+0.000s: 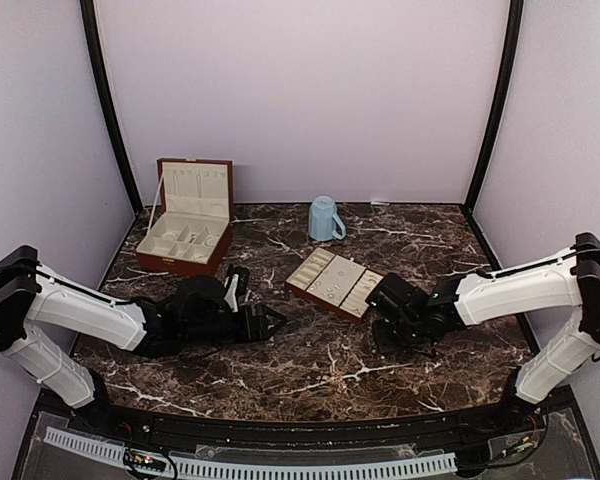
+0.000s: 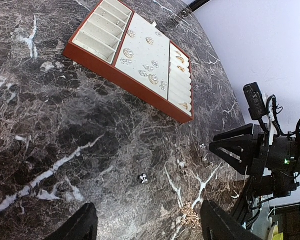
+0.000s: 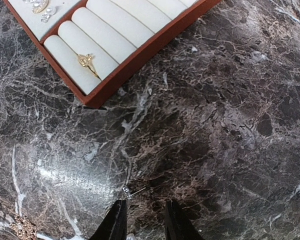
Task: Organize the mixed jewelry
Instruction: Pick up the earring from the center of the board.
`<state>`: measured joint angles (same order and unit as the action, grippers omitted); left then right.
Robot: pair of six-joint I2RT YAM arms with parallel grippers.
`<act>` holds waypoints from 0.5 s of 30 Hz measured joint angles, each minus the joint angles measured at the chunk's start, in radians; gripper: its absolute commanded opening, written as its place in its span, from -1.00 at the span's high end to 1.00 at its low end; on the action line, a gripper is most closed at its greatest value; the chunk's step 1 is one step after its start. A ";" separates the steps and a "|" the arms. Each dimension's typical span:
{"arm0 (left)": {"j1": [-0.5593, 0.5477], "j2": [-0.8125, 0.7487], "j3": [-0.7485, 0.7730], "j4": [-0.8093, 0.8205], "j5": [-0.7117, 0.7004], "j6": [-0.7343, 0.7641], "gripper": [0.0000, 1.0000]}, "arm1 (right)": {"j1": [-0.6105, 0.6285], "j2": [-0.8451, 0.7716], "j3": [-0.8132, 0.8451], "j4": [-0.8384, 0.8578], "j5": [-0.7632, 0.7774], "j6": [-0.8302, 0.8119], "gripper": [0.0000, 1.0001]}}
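A tiny silvery piece (image 2: 143, 177) lies on the dark marble between my left gripper's (image 2: 147, 209) wide-open fingers; the gripper is empty and low over the table (image 1: 270, 322). Two more silvery specks (image 2: 204, 153) lie near the right gripper (image 2: 240, 150). A silvery stud earring (image 3: 127, 191) lies just ahead of the left fingertip of my right gripper (image 3: 144, 220), which is slightly open, empty and close to the table (image 1: 383, 338). A small gold chain heap (image 2: 190, 215) lies nearby and shows in the right wrist view (image 3: 20, 226).
The cream-lined, brown-edged tray (image 1: 335, 282) lies between the arms and holds several earrings (image 2: 152, 77) and a gold ring (image 3: 87, 62). An open reddish-brown wooden box (image 1: 185, 232) stands at back left. A light-blue mug (image 1: 325, 218) stands behind the tray.
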<state>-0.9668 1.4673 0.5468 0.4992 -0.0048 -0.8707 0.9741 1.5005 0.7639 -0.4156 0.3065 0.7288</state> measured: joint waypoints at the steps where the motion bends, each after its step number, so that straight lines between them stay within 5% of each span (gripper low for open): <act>1: 0.000 0.000 0.000 0.000 0.000 0.000 -0.47 | 0.000 0.006 0.001 0.001 -0.002 -0.004 0.49; 15: 0.000 -0.009 0.000 0.000 0.000 0.000 -0.46 | 0.000 0.083 0.043 0.030 -0.017 -0.043 0.72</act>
<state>-0.9668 1.4582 0.5468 0.4992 -0.0044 -0.8703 0.9741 1.5833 0.8074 -0.3859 0.2897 0.6853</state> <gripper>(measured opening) 0.730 0.163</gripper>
